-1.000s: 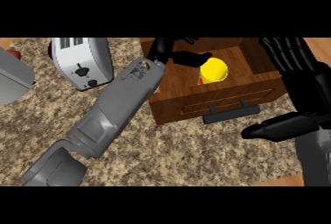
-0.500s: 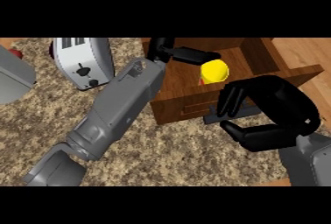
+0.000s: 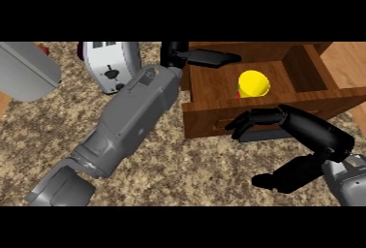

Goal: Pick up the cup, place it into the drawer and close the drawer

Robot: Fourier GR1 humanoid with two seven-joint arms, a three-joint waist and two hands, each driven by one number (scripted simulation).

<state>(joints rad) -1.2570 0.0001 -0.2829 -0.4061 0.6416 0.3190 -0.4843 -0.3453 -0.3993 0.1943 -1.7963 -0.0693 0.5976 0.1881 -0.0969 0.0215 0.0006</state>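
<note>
Cup (image 3: 253, 83) now sits inside the open drawer (image 3: 214, 109); the right hand (image 3: 286, 123) has moved onto the drawer's front, fingers curled, nothing held. Left hand (image 3: 196, 55) rests straight-fingered at the drawer's back rim. Closing remains.

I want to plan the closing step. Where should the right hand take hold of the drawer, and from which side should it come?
Judging from the pose, the drawer is best taken at its dark handle on the front panel, approached from the front, the robot's side. The drawer stands open with the yellow cup inside, and the right hand already curls at that handle. The left hand is over the back edge.
</note>
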